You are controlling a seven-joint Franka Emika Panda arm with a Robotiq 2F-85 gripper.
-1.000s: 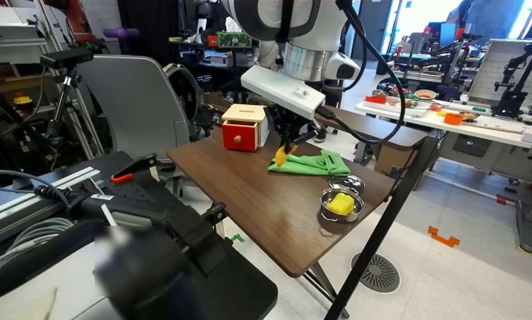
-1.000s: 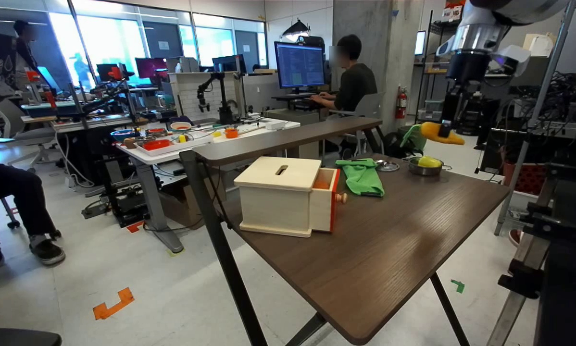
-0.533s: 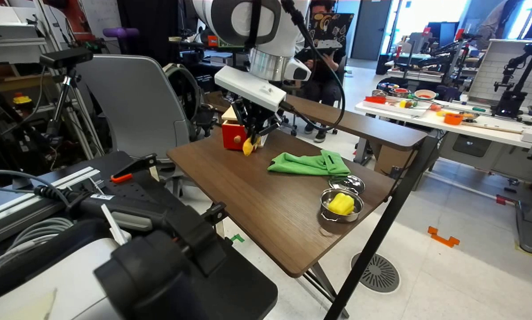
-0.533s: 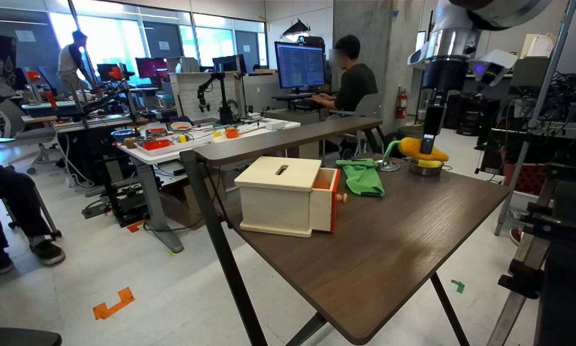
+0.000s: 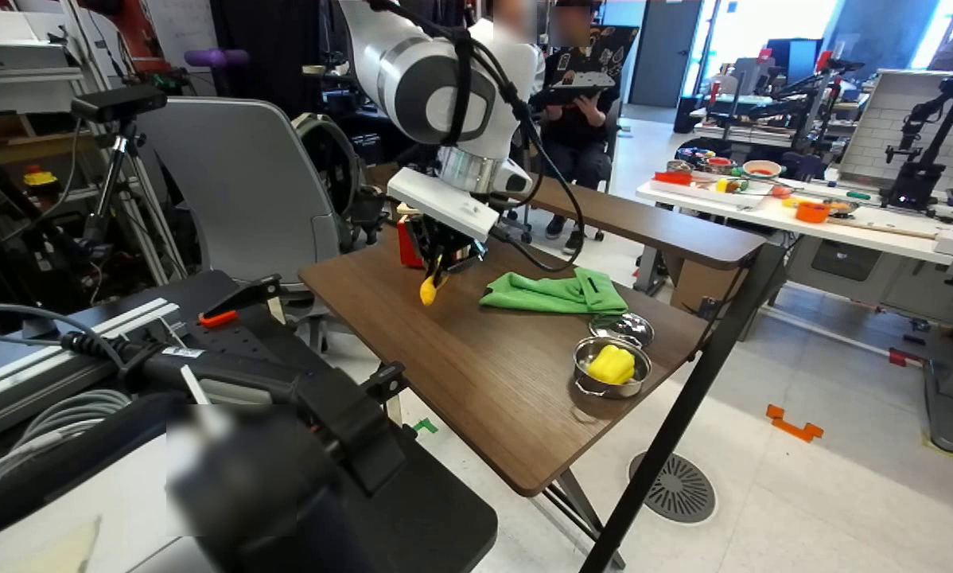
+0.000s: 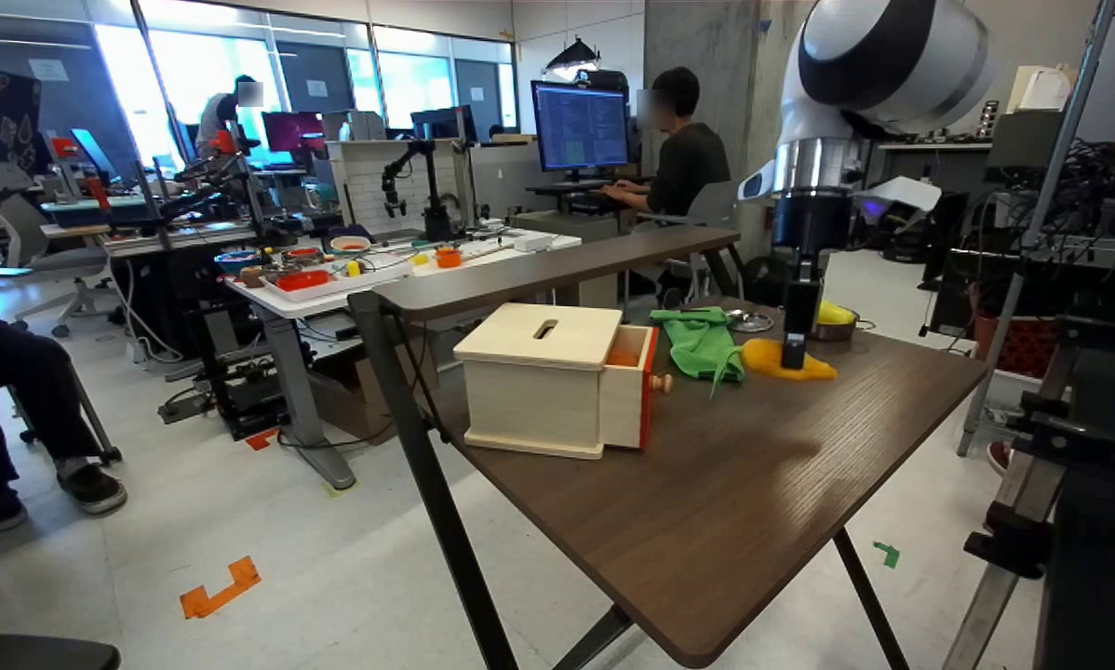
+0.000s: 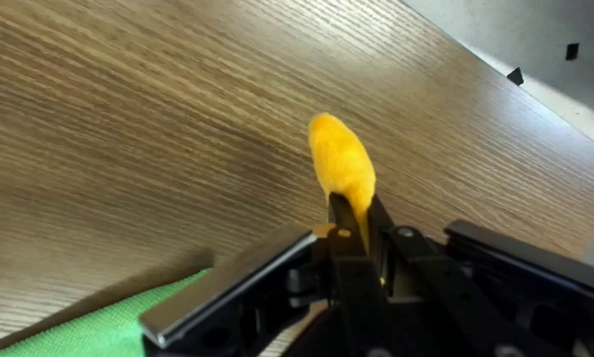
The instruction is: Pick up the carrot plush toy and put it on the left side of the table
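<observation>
Orange-yellow, tapered plush carrot (image 7: 341, 153) is pinched across its middle by the black two-finger gripper (image 7: 358, 204), jaws clamped. Brown wood-grain table (image 5: 460, 350) lies below the gripper; whether the carrot touches it is unclear. Green fabric cloth (image 7: 103, 320) lies near the gripper. Risk: release from height probably lets the carrot drop and roll; pressing lower could twist the soft body in the grip.

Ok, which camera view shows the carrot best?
In an exterior view: there the carrot appears side-on, both ends of its orange body visible. The wrist view shows one end close up; in an exterior view only a small piece pokes out below the end effector.
</observation>
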